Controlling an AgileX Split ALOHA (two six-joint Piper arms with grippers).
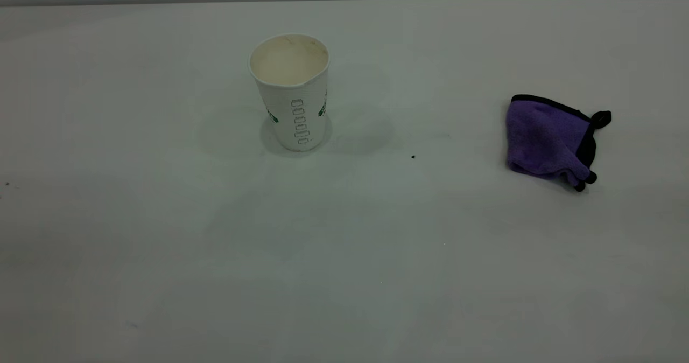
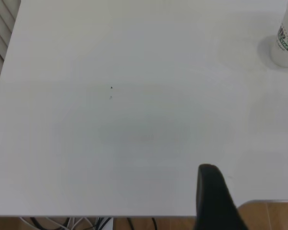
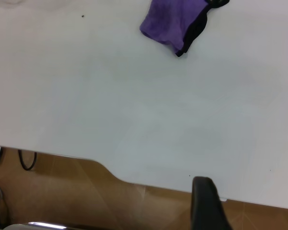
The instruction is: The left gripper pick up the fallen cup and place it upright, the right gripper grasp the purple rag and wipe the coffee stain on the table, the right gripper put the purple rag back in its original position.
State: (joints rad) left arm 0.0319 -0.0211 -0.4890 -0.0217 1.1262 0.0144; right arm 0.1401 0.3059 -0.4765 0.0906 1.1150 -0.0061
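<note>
While both of my arms sit pulled back at the near edge, the paper coffee cup point(image 1: 290, 91) stands upright on the white surface point(image 1: 161, 244), mouth open, cream inside, green print on its ribbed wall. Well apart on the right side lies the purple rag point(image 1: 549, 139), crumpled, black edging and corner loop toward the far right. Between them, nearer the cup, I see a tiny dark speck point(image 1: 413, 157). Only one black finger of the left gripper point(image 2: 213, 201) and one of the right gripper point(image 3: 206, 203) show, but both sets of fingers are partly open.
</note>
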